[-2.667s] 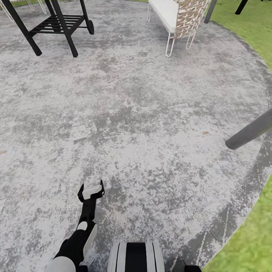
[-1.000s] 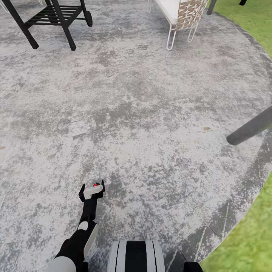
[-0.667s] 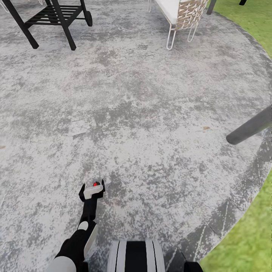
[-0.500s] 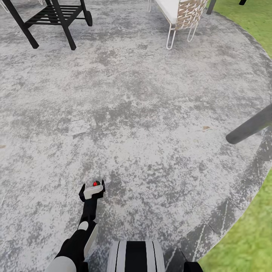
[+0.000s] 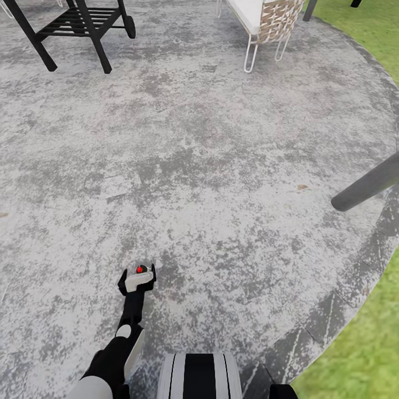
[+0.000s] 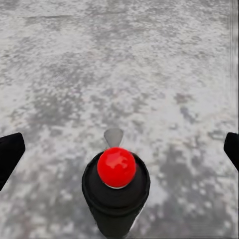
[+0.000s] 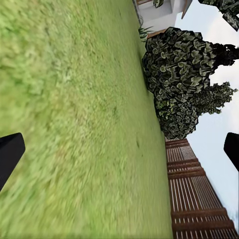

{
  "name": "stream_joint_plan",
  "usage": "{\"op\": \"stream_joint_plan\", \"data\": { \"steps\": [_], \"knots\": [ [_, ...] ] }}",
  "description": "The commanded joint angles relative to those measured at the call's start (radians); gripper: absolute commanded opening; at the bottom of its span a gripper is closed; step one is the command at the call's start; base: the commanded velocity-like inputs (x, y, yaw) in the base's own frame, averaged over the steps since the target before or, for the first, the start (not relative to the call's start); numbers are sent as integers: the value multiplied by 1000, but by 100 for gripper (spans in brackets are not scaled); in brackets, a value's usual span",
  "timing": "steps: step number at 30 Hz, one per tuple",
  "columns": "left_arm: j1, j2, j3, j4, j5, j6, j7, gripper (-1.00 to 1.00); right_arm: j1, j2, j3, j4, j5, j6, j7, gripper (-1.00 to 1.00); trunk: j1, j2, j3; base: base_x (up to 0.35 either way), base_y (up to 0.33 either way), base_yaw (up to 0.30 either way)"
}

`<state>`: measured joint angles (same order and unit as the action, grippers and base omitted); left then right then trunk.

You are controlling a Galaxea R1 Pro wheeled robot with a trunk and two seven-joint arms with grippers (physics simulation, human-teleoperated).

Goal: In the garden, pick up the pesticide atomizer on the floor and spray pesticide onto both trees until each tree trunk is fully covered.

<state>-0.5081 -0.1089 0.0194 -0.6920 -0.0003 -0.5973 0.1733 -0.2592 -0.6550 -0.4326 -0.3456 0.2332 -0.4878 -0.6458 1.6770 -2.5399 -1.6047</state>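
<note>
My left gripper [image 5: 137, 279] hangs low over the mottled grey stone patio [image 5: 210, 166], jaws spread wide. In the left wrist view the black fingertips [image 6: 10, 157] sit at the two far edges of the frame, well apart from the pesticide atomizer [image 6: 115, 191], which stands upright on the paving between them. Nothing is gripped. The atomizer shows a dark round body, a red dot on top and a pale grey nozzle tab. From the head view its red dot [image 5: 138, 269] sits just ahead of the pale gripper body.

Open room: bare paving ahead and to both sides of the left arm. The patio's curved rim meets lawn [image 5: 360, 354] on the right. A dark grey pole [image 5: 368, 188] slants in from the right edge. Far ahead stand a black slatted cart [image 5: 77, 30] and a white wire-legged chair [image 5: 260, 25].

No readable writing; no label visible from these angles.

Right gripper [image 7: 119, 154]: fingertips wide apart, nothing between them. Beyond them, grass, a brown slatted fence [image 7: 196, 199], dark leafy trees [image 7: 184, 64] and sky.
</note>
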Motion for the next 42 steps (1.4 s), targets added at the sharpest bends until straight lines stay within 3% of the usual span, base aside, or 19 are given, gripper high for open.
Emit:
{"op": "stream_joint_plan", "data": {
  "steps": [1, 6, 11, 42],
  "knots": [
    [0, 0, -9, 0, 0, 0, 0, 100, 0, 0, 0, 0, 0, 0, 0, 100, 0, 0, 0, 0, 0, 0],
    [0, 0, -51, 1, -1, 0, 0, 100, 0, 0, 0, 0, 0, 0, 0, 100, 0, 0, 0, 0, 0, 0],
    [0, 0, -64, 1, -1, 1, 0, 100, 0, 0, 0, 0, 0, 0, 0, 100, 0, 0, 0, 0, 0, 0],
    [0, 6, -57, 1, 5, 1, 1, 100, 0, 0, 0, 0, 0, 0, 0, 100, 0, 0, 0, 0, 0, 0]
  ]
}}
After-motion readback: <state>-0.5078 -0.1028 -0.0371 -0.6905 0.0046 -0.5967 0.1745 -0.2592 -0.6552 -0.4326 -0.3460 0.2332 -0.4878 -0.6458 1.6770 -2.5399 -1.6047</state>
